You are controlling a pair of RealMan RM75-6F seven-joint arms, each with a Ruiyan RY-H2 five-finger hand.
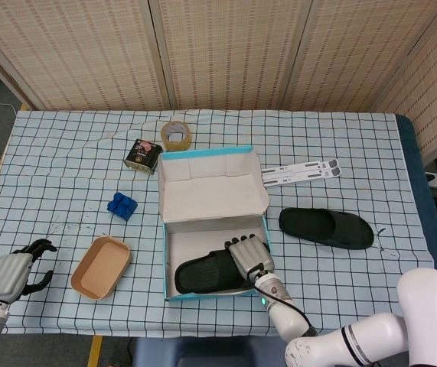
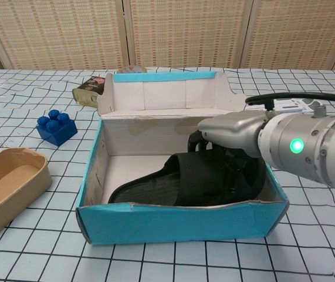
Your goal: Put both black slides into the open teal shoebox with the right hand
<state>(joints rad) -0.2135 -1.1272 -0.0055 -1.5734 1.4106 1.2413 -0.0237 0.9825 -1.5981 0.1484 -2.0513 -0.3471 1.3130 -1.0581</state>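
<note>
One black slide (image 1: 210, 273) (image 2: 173, 183) lies inside the open teal shoebox (image 1: 166, 252) (image 2: 179, 222), along its front wall. My right hand (image 1: 249, 257) (image 2: 229, 130) reaches down into the box and still grips the slide's strap end. The second black slide (image 1: 325, 227) rests on the checked cloth to the right of the box; the chest view hides it behind my right arm. My left hand (image 1: 13, 274) hangs at the table's front left corner, holding nothing, fingers loosely curled apart.
A tan oval tray (image 1: 99, 267) (image 2: 6, 189) sits left of the box. A blue block (image 1: 122, 206) (image 2: 56, 125), a dark tin (image 1: 142, 154) (image 2: 90, 88), a tape roll (image 1: 175, 135) and white paper strips (image 1: 298, 171) lie behind.
</note>
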